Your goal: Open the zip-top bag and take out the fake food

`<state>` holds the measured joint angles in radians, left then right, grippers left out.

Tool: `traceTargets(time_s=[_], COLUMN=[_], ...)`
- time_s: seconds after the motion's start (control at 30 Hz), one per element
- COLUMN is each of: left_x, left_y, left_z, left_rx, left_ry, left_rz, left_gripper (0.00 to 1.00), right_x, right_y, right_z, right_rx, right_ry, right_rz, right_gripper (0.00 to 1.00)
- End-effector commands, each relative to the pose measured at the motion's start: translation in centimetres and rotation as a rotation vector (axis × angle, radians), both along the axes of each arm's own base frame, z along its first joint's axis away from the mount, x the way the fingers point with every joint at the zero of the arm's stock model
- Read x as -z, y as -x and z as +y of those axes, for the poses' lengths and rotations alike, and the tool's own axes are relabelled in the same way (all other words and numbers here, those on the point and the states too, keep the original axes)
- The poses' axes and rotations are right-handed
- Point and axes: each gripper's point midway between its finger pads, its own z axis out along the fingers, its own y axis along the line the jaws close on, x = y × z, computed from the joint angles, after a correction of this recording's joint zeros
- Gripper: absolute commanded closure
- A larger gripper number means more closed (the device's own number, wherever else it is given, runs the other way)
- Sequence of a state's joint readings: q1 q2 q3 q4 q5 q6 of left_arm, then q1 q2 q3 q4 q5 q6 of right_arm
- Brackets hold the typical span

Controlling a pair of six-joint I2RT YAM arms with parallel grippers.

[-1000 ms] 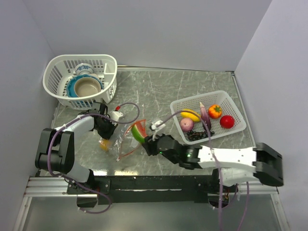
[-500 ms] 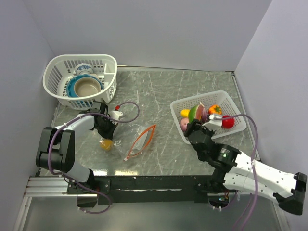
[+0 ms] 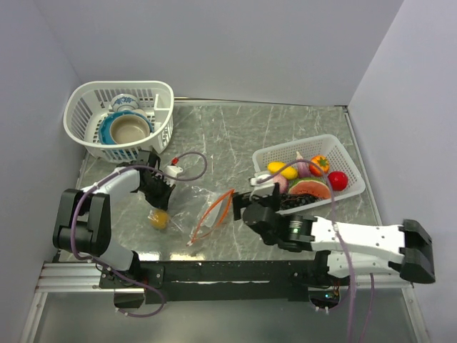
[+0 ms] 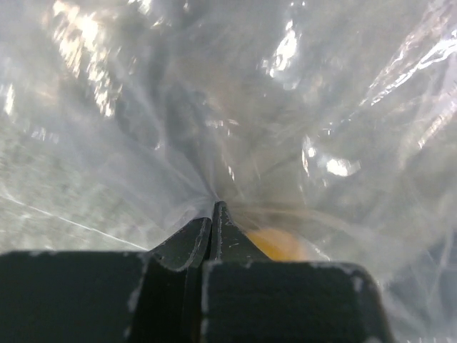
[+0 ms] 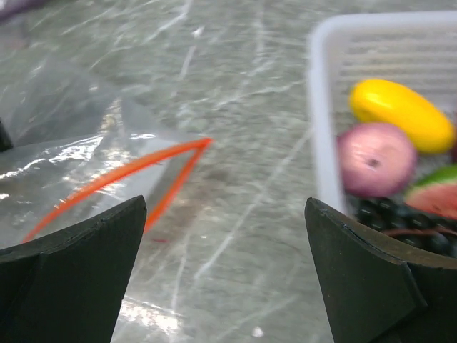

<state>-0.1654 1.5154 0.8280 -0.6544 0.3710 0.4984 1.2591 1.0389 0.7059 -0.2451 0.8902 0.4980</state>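
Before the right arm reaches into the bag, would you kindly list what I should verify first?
1. Left gripper shut on the zip-top bag: ok, its jaws pinch the plastic.
2. Zip strip parted: ok.
3. Right gripper open and empty: ok.
4. Bag emptied: not ok, an orange-yellow piece shows through the plastic.
5. Mouth wide enough for the jaws: cannot tell.
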Motion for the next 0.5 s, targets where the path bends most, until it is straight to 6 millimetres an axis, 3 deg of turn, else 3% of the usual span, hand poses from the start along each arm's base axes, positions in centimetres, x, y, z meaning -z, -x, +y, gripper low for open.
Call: traceTargets(time_s=[0.0,0.03,0.07,0.13,0.17,0.2,0.3,0.47], left_x=[-5.9,-7.3,-10.1,-13.0,-15.0,-15.7,-16.6,-13.1], left_y=[-0.1,0.0,-1.0,-0.2,-0.7,-0.7,-0.2,0.6], left_z=[-2.6,-3.2,-3.6,-4.1,-4.5,-4.6,-4.6,-4.2], left_rx=[0.016,0.023,0.029,0.042,0.053,0.049,0.046,0.028], left_ry=[0.146,0.183,0.21,0.246,0.269,0.275,0.28,0.248], left_rz=[-0.006,-0.01,-0.07,-0.074,-0.115,-0.119,-0.104,-0.035], left_gripper=[0.99,0.99,0.99,0.99,0.99,0.99,0.99,0.99], right_x=[0.1,1.4,1.7,3.1,3.4,3.6,4.7,5.5], right_y=[0.1,0.2,0.2,0.3,0.4,0.3,0.5,0.8], right_z=[4.3,4.6,4.8,5.1,5.2,5.3,5.4,5.5], right_rx=[-0.083,-0.085,-0.084,-0.077,-0.077,-0.076,-0.078,-0.086], right_ry=[-0.004,0.02,0.02,0.029,0.029,0.022,0.031,0.024], right_rz=[-0.023,-0.007,-0.002,0.017,0.022,0.025,0.044,0.061], right_gripper=[0.0,0.0,0.0,0.0,0.0,0.0,0.0,0.0])
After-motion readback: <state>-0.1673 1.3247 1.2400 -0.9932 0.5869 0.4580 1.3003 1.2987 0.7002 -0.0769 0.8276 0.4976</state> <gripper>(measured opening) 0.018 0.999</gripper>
